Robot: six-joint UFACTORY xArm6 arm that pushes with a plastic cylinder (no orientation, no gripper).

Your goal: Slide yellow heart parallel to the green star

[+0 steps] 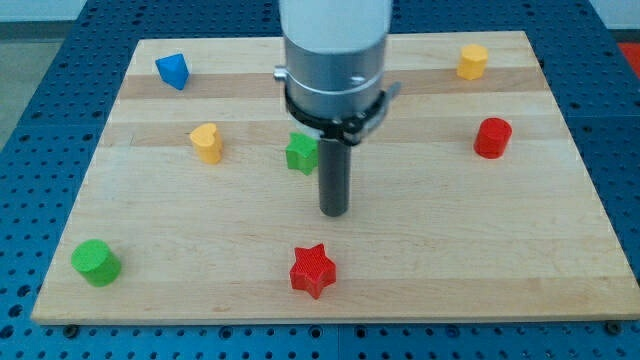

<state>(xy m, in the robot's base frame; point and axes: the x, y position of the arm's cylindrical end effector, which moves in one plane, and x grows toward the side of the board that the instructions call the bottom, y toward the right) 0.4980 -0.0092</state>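
The yellow heart (206, 142) lies on the wooden board (180, 230) at the view's left of centre. The green star (301, 153) lies near the middle, partly hidden behind the arm's rod. My tip (333, 211) rests on the board just below and to the right of the green star, well to the right of the yellow heart and not touching either.
A blue block (172, 70) sits at the top left, a green cylinder (96, 262) at the bottom left, a red star (312, 270) below my tip, a red cylinder (492, 137) at the right, and a yellow block (473, 61) at the top right.
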